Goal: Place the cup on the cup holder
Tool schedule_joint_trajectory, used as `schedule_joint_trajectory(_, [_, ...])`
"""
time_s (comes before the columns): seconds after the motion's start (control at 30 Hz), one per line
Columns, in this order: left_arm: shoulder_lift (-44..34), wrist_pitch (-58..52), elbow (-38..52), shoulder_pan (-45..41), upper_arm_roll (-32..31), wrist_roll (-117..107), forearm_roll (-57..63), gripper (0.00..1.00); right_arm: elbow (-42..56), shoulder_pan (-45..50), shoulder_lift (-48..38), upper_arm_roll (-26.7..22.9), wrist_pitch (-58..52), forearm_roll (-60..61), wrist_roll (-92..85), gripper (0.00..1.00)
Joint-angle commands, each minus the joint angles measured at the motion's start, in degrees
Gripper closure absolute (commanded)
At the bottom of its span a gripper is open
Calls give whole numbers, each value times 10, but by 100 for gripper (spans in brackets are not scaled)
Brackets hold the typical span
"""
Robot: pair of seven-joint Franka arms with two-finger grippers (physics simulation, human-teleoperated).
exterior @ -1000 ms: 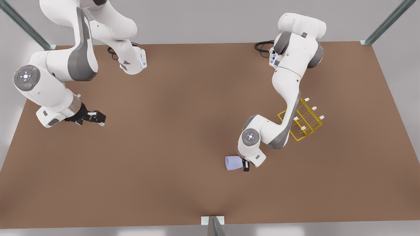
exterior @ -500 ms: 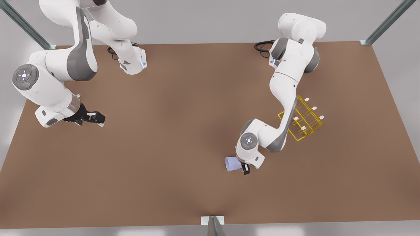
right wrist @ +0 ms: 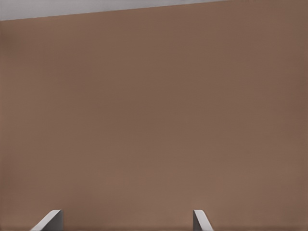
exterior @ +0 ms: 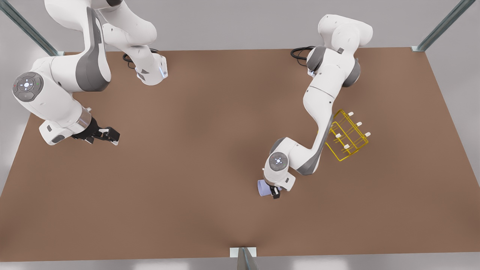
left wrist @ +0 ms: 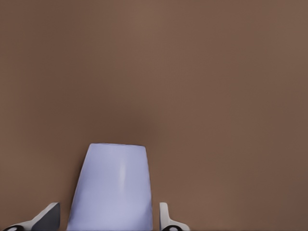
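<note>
Left gripper (exterior: 273,192) over cup (exterior: 263,188), which lies on side on table (exterior: 195,157), front-centre. Jaws wide, one finger each side of cup (left wrist: 113,192), not yet touching. Advice: seat deeper, centre on body, close gently since taper may squirt out. Cup holder (exterior: 347,135) well apart, behind forearm. Right gripper (exterior: 107,135) waits over table on front view's left, jaws wide, nothing held.

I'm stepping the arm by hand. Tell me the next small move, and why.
Probably close the left gripper on the cup: the cup lies on its side on the table between the open jaws, with gaps either side. The cup holder stands apart; the right gripper waits open.
</note>
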Motion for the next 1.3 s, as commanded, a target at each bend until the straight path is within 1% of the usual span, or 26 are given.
schedule_joint_trajectory(0.0, [3, 22, 0, -1, 0, -44, 0, 0, 0, 0, 0, 0, 5, 0, 7, 0])
schedule_joint_trajectory(0.1, [14, 28, 0, -8, 3, -44, 3, 0, -2, 0, 2, 0, 5, -1, 7, 0])
schedule_joint_trajectory(0.33, [11, 16, 0, -20, 4, -46, 3, 0, -3, 1, 3, 0, 6, -1, 7, 0])
schedule_joint_trajectory(0.37, [11, 17, 0, -20, 5, -46, 3, 6, -3, 1, 3, 0, 6, -1, 7, 0])
schedule_joint_trajectory(0.4, [11, 20, 0, -20, 5, -43, 3, 22, -3, 1, 3, 0, 8, -1, 7, 0])
schedule_joint_trajectory(0.47, [12, 24, 0, -20, 7, -40, 7, 22, -4, 0, 3, 0, 7, -1, 7, 0])
schedule_joint_trajectory(0.5, [13, 24, -1, -20, 7, -39, 13, 19, -3, 1, 3, 0, 7, -1, 7, 0])
schedule_joint_trajectory(0.53, [13, 21, -1, -20, 7, -39, 13, 19, -3, 1, 3, 0, 7, -1, 7, 0])
schedule_joint_trajectory(0.6, [-6, 2, 0, -13, 4, -32, 8, 19, -3, 0, 3, 0, 7, -1, 6, 0])
schedule_joint_trajectory(0.67, [-49, -46, 0, 5, 0, -22, -3, 19, -2, 0, 3, 0, 4, -1, 6, 0])
schedule_joint_trajectory(0.73, [-65, -93, 0, 7, 6, -2, 1, 19, 0, 0, 3, 0, 2, -1, 6, 0])
schedule_joint_trajectory(0.77, [-78, -140, -1, 7, 7, 5, 15, 19, -1, -4, 0, -1, -2, -1, 1, 0])
schedule_joint_trajectory(0.83, [-91, -243, -1, -1, 6, 5, 85, 19, 0, -1, 0, -1, -7, 0, 5, 0])
schedule_joint_trajectory(1.0, [-93, -482, -6, -66, 6, -3, 230, 19, -3, 0, 2, -1, -8, 0, 5, 0])
schedule_joint_trajectory(1.03, [-92, -546, -8, -80, 6, -6, 256, 19, -3, -1, 2, -1, -8, 0, 5, 0])
schedule_joint_trajectory(1.07, [-93, -616, -8, -88, 6, -6, 276, 19, -3, -1, 2, -1, -8, 0, 5, 0])
schedule_joint_trajectory(1.13, [-93, -706, -7, -107, 6, -12, 290, 19, -4, 0, 2, -1, -8, 0, 5, 0])
schedule_joint_trajectory(1.23, [-101, -750, -7, -147, 7, -58, 292, 19, -5, 0, 2, -1, -8, -1, 5, 0])
schedule_joint_trajectory(1.27, [-98, -766, -8, -153, 6, -64, 317, 19, -5, 0, 3, -1, -7, 0, 5, 0])
